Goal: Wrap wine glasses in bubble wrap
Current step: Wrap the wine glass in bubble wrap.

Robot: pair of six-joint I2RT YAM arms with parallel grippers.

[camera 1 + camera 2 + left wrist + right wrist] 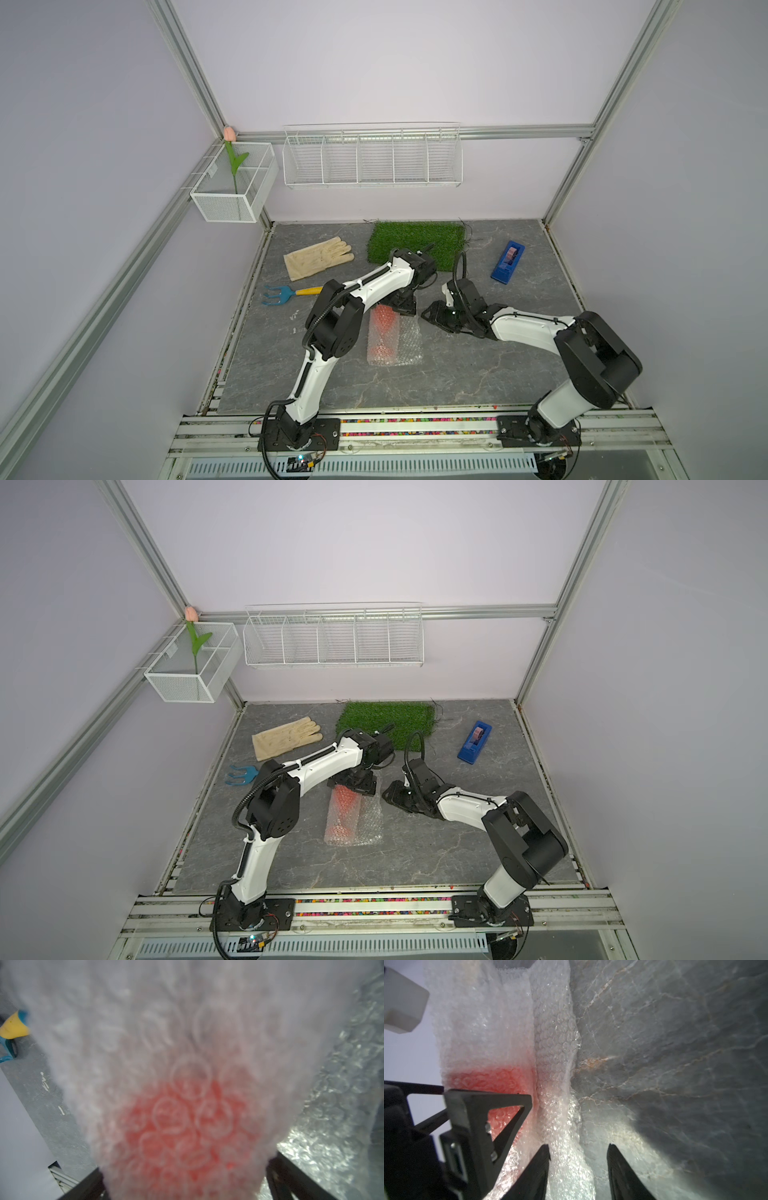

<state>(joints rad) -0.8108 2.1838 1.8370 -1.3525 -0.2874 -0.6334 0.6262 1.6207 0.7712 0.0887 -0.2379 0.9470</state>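
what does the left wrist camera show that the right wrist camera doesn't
Only the left wrist view: the yellow handle of the rake. Only the right wrist view: the right gripper, open at the wrap's loose edge. Both: the bubble wrap with the red glass showing through it, and the grey table.

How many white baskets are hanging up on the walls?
2. A mesh box with a tulip standing in it hangs by the far left corner. A long wire rack with dividers hangs on the back wall. I see nowhere that another could be hidden.
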